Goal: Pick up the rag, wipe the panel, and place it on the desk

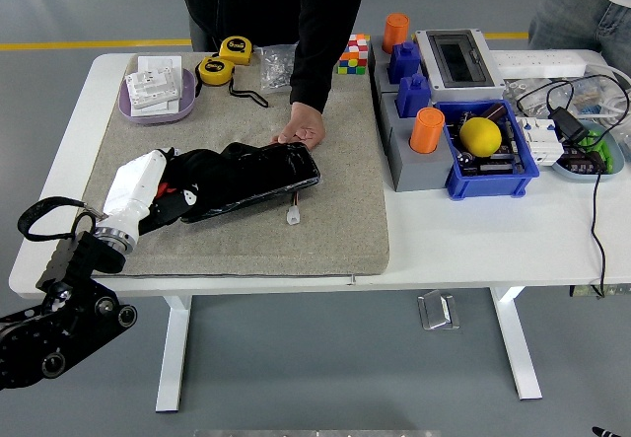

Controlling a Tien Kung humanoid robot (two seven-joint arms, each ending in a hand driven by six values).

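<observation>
A: How is the left hand [168, 192] held?

B: It is curled on the black rag [185, 182], which is pressed on the panel's [258, 175] left end.

A: Where is the panel found?

B: Flat on the grey mat [335, 222], with its far edge steadied by a person's hand [301, 127].

Left arm [69, 289] reaches in — hand [173, 188] low, nearly level.

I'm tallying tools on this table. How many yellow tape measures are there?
2. One tape measure sits at the table's far edge beside the person; the other tape measure lies just in front of it, left, next to the purple tray. More could be hidden behind the bins.
</observation>
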